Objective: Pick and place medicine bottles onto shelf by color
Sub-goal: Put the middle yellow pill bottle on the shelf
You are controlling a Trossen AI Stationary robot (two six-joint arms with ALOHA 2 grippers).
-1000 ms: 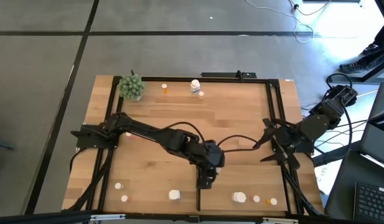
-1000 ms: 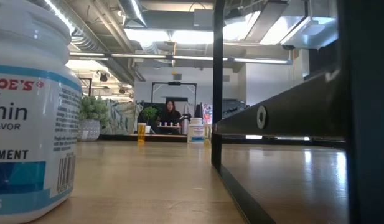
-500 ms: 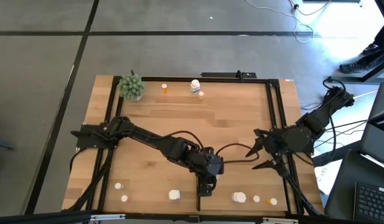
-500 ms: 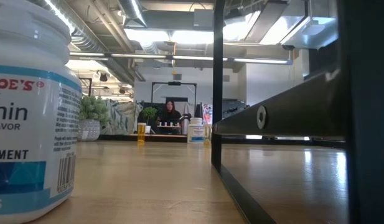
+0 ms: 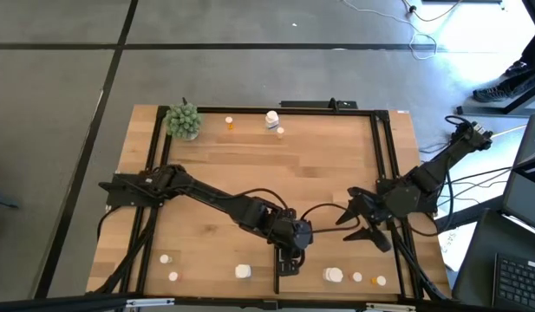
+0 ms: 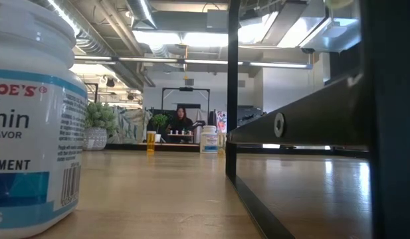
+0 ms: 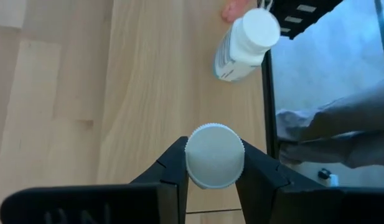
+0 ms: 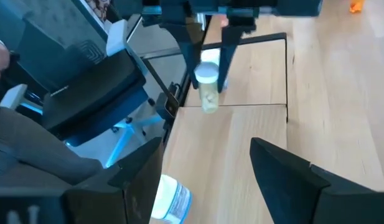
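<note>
My left gripper [image 5: 289, 258] is near the middle of the table's near edge, shut on a small medicine bottle [image 8: 208, 87] with a white cap and a pale body. My right gripper [image 5: 359, 222] hangs open to its right, with nothing between its fingers [image 8: 142, 168]. More medicine bottles stand along the near edge: small white ones [image 5: 166, 258], chunky white ones [image 5: 243, 272] [image 5: 334, 275] and an orange one [image 5: 380, 281]. At the far edge stand an orange bottle [image 5: 230, 124] and a white one [image 5: 272, 119]. I cannot pick out the shelf for sure; a thin black strip [image 5: 277, 279] runs beside the held bottle. My left gripper pinches the bottle's white cap [image 7: 215, 155] between its two fingers, one on each side. The fingers slant down toward the near edge. The bottle stays upright with its body [image 8: 209, 99] below the fingers. Whether its base touches the table I cannot tell.
A green spiky plant ball [image 5: 184, 121] sits at the far left corner. A black metal frame [image 5: 377, 165] rims the tabletop. The chunky bottle with a blue label [image 7: 244, 43] stands close to the right of the held one. The low view is about a quarter filled by a large white bottle [image 6: 32, 113].
My left gripper has sunk a little toward the near edge, keeping the bottle upright in its fingers. My right gripper has come down and swung toward the table's middle, rolling at the wrist, its fingers staying wide apart.
</note>
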